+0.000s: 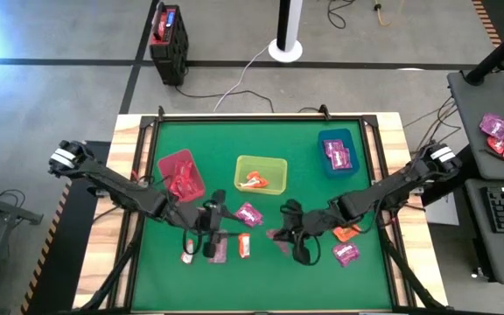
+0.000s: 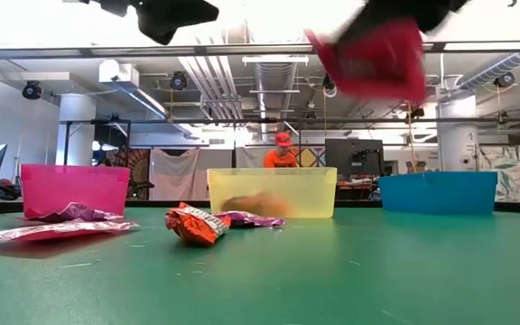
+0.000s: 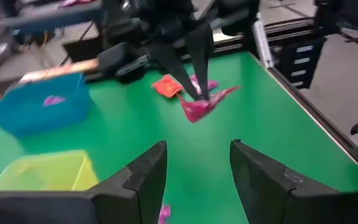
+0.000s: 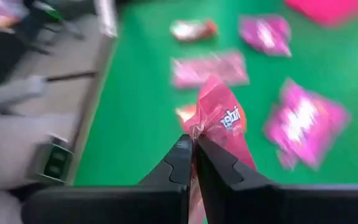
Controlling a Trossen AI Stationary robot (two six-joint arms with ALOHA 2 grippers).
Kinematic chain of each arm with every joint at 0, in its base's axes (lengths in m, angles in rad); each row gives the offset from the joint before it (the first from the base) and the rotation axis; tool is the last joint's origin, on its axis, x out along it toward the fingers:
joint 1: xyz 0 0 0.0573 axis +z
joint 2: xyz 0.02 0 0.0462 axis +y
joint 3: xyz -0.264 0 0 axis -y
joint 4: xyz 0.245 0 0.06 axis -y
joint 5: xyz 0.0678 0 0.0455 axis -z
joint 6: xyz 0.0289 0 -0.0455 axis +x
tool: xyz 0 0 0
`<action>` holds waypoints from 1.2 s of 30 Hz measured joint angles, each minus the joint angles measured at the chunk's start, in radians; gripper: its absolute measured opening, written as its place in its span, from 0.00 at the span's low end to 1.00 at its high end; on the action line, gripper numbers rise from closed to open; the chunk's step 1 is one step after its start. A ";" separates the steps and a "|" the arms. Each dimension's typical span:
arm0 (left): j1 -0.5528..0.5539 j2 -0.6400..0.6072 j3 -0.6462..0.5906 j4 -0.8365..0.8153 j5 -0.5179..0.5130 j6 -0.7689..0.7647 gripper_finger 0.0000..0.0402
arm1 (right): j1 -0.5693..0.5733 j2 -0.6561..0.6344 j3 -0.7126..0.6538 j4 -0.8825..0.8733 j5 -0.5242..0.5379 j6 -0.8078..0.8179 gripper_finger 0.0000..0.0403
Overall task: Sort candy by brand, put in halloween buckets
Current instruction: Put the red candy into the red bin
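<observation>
Sorting in progress, partly done. The right gripper (image 4: pixel 193 146) has its fingers pressed together on a corner of a reddish-pink candy packet (image 4: pixel 224 121), which hangs clear of the green table (image 1: pixel 304 149); white lettering shows on the wrapper but cannot be read. The left gripper (image 3: pixel 194 168) hovers empty with its fingers spread, facing the right gripper across the table.

Already binned: reddish packets in the crimson bin (image 1: pixel 180 175) beyond the left gripper, an orange-and-white packet in the yellow-green bin (image 1: pixel 261 174) between the two grippers, and magenta packets in the teal-blue bin (image 1: pixel 338 151) beyond the right gripper.

Left to sort: a magenta packet (image 1: pixel 248 214) lying between the grippers, a few packets (image 1: pixel 220 248) just beside the left gripper on its near side, and an orange packet (image 1: pixel 346 233) and a magenta packet (image 1: pixel 346 254) close by the right gripper. By colour, the held packet probably belongs in the crimson bin, the farthest from the right gripper. No other writing is legible.
</observation>
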 joint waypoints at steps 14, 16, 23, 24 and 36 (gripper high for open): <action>0.025 0.254 0.051 0.342 0.089 0.118 0.40 | -0.044 0.060 0.002 0.197 -0.222 -0.111 0.03; 0.028 0.281 0.066 0.339 0.122 0.123 0.40 | -0.046 0.060 0.002 0.202 -0.229 -0.114 0.03; 0.054 0.328 0.110 0.345 0.229 0.128 0.40 | -0.047 0.057 0.002 0.219 -0.248 -0.137 0.03; 0.058 0.332 0.112 0.343 0.232 0.125 0.40 | -0.047 0.057 0.002 0.223 -0.248 -0.141 0.03; 0.079 0.348 0.124 0.355 0.280 0.114 0.04 | -0.050 0.055 0.002 0.224 -0.239 -0.155 0.03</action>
